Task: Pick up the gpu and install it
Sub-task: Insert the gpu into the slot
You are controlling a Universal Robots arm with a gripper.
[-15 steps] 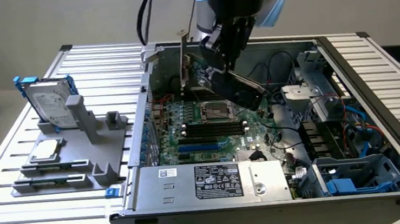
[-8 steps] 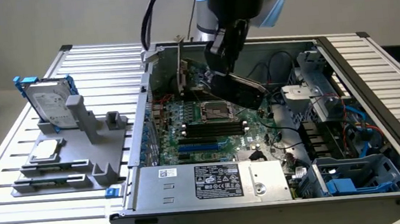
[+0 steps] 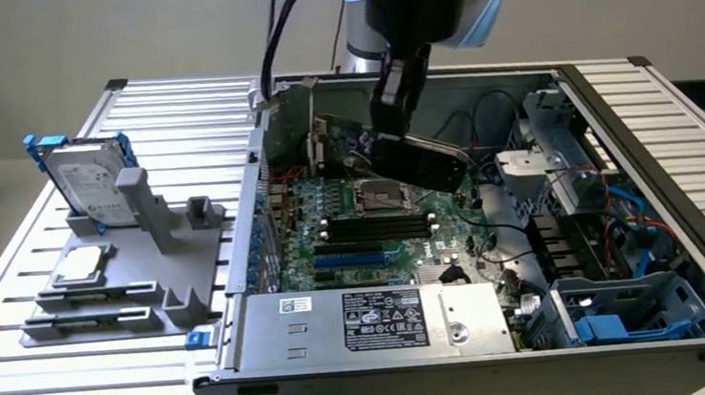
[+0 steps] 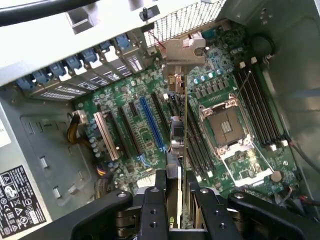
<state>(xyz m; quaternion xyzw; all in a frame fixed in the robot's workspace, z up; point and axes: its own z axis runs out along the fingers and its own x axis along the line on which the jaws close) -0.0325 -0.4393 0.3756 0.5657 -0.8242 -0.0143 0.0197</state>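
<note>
The robot arm's gripper (image 3: 393, 132) (image 4: 178, 205) hangs over an open computer case (image 3: 649, 85), holding the gpu (image 3: 424, 164) (image 4: 176, 145). The fingers (image 4: 154, 210) stand partly apart, closed on either face of the thin card and clamping it between them.

In the exterior view the gpu sits inside the case toward its far side, tilted, with its black cooler shroud facing the camera. It is above the motherboard (image 3: 353, 207), just beyond the empty processor socket (image 3: 378, 195) (image 4: 225, 125). From the wrist camera the card appears edge-on. Its silver end bracket (image 4: 185, 50) is close to the case's rear wall of slot openings, and a long blue expansion slot (image 4: 151, 125) lies just beside it. Whether the card's lower edge touches the board cannot be told.

A power supply (image 3: 377, 325) with a printed label fills the near end of the case.

Well apart, on the exterior view's left, a grey fixture (image 3: 142, 273) rests on the slatted metal surface (image 3: 36, 378). It holds an upright silver hard drive (image 3: 86, 182) with blue rails at its far end, and a small square processor chip (image 3: 80, 264) lies flat nearer the camera.
</note>
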